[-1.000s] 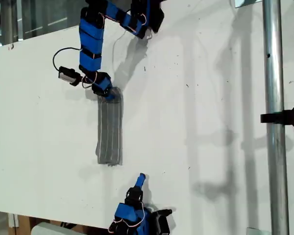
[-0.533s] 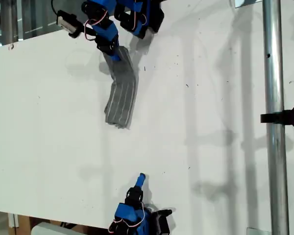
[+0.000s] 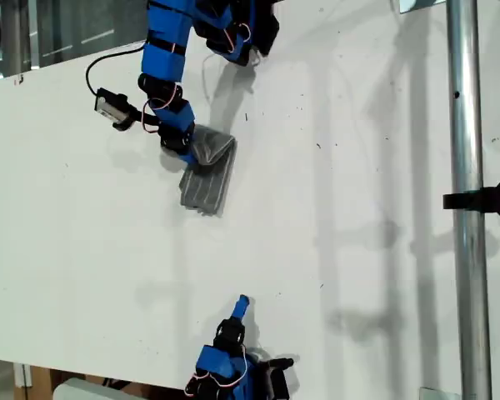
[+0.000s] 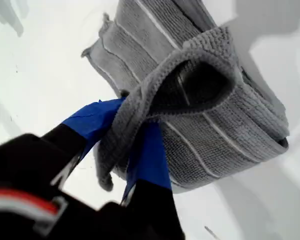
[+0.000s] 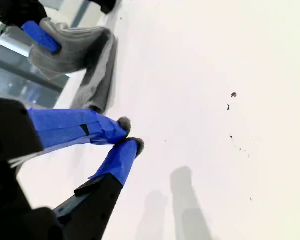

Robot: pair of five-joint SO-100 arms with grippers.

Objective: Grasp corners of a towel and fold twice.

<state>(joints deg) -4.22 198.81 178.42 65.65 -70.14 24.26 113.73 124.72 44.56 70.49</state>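
Exterior view: on the white desk (image 3: 333, 250), the grey striped soft cloth towel (image 3: 207, 177) lies as a narrow folded strip toward the upper left of this view, its long axis running roughly top to bottom w/ a slight tilt. The blue-taped first hand (image 3: 187, 148) sits at the strip's far end, where that end is doubled back over the rest. The second blue hand (image 3: 240, 305) rests near the bottom edge, well apart from the cloth and aimed up toward it. A metal pole (image 3: 465, 200) stands at the view's right.

First wrist view: the first hand (image 4: 127, 142) is clenched on the towel (image 4: 225, 120) – blue fingers (image 4: 150, 160) pinch a rolled edge, prob. at or near a corner, while the rest lies flat on the desk (image 4: 35, 65) beyond. The lifted part curls over into a loop above the flat layers.

Second wrist view: the second hand (image 5: 131, 134) has its tips nearly touching w/ nothing between them, so closed and empty. The towel (image 5: 87, 60) shows far ahead across bare desk (image 5: 215, 100).

Judgement: the first arm is clearly nearer. The second fold looks about halfway over; finishing it turns on carrying the gripped end along the strip's long axis to the free near end.
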